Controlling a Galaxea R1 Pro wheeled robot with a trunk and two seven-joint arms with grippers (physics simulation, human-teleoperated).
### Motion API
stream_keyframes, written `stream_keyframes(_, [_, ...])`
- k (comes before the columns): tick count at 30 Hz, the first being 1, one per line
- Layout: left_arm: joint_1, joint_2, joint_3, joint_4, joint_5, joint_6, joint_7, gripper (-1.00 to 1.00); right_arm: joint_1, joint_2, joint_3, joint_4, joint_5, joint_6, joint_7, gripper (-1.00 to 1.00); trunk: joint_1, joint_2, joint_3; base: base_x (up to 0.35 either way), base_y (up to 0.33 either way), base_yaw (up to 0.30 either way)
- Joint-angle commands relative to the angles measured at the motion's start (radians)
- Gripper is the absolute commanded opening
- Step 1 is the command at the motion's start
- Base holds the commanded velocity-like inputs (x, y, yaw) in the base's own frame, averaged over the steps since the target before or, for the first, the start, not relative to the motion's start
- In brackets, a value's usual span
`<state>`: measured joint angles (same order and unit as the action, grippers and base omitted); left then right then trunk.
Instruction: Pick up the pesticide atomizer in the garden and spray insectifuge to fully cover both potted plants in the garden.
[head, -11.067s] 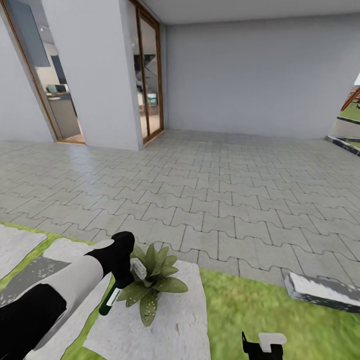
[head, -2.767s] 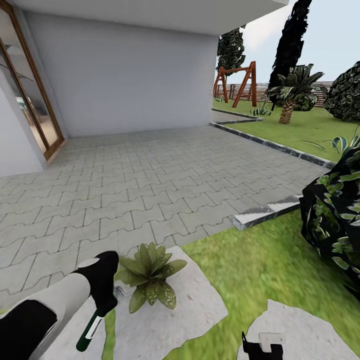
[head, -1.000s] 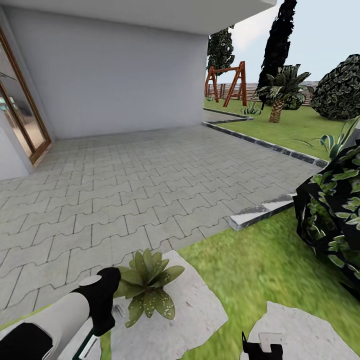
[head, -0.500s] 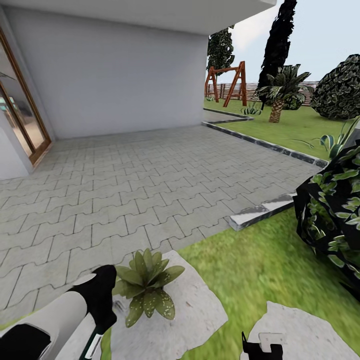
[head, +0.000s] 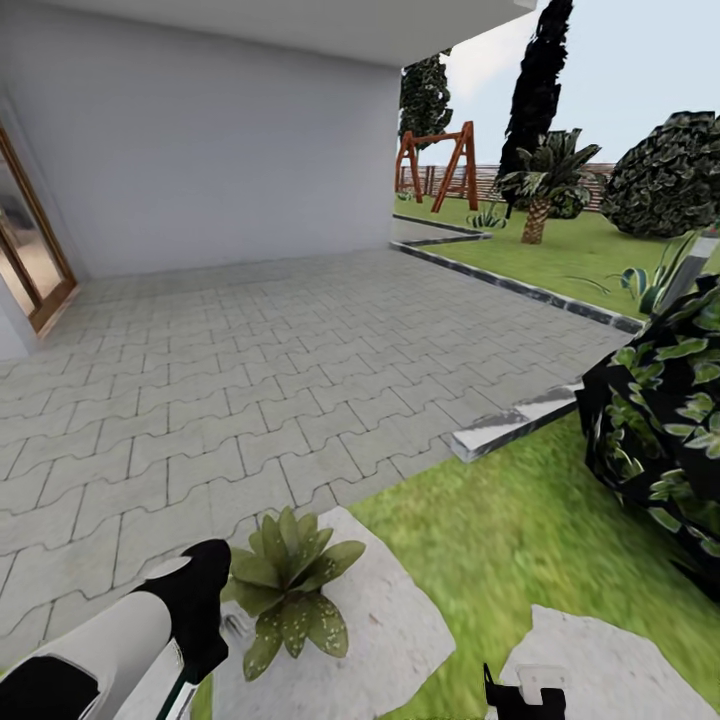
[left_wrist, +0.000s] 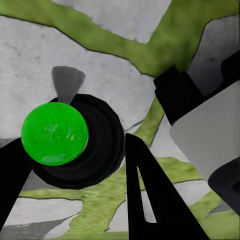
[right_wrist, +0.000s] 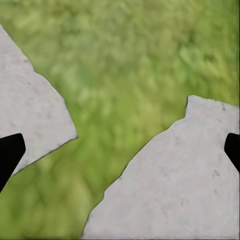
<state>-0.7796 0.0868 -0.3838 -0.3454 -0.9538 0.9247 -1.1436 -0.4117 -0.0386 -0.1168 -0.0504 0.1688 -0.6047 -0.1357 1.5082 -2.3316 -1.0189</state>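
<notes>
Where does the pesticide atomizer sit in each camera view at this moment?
Head view: pesticide atomizer at the bottom left edge, beside the potted plant.
Left wrist view: end-on, a bright green disc in a black ring, between the left gripper's fingers.
Right wrist view: grass and stepping stones.
Shared landmark: the grey stepping stones on the lawn.

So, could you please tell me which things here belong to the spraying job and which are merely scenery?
Job:
- pesticide atomizer, held in the left pincer
- potted plant, leaves white-speckled

Scenery:
- big dark bush
- swing frame
- palm
- stepping stones
</notes>
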Motion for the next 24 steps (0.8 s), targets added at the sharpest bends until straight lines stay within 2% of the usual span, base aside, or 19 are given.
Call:
stream_keyframes(1, [0.001, 0.001, -0.001, -0.003, -0.008, 0.006, -0.01, -1.0, -0.001, 0.0, -0.007, 0.001, 0.011, -0.003, -0.004, 1.0, 0.0, 0.0, -0.001, 0.002, 0.001, -0.296])
stream_keyframes(5, [0.004, 0.008, -0.001, -0.003, -0.009, 0.006, -0.009, -1.0, -0.001, 0.0, -0.007, 0.002, 0.011, -0.003, -0.004, 1.0, 0.0, 0.0, -0.001, -0.006, 0.0, -0.161])
stream_keyframes(10, [0.006, 0.003, -0.001, -0.011, -0.007, 0.006, 0.013, -1.0, -0.001, 0.0, -0.007, 0.001, 0.01, -0.003, -0.004, 1.0, 0.0, 0.0, -0.001, -0.281, 0.003, -0.008])
stream_keyframes(14, [0.007, -0.001, -0.001, -0.005, -0.006, 0.007, 0.015, -1.0, -0.001, 0.0, -0.007, 0.001, 0.01, -0.003, -0.004, 1.0, 0.0, 0.0, -0.001, -0.261, 0.181, 0.0])
stream_keyframes(18, [0.007, -0.001, 0.0, -0.009, -0.006, 0.007, 0.015, -1.0, -0.001, 0.0, -0.007, 0.001, 0.011, -0.003, -0.004, 1.0, 0.0, 0.0, -0.001, -0.042, 0.231, -0.013])
stream_keyframes(24, [0.007, 0.0, 0.001, -0.016, -0.006, 0.007, 0.016, -1.0, -0.001, 0.0, -0.007, 0.001, 0.011, -0.003, -0.004, 1.0, 0.0, 0.0, -0.001, -0.002, 0.021, -0.254])
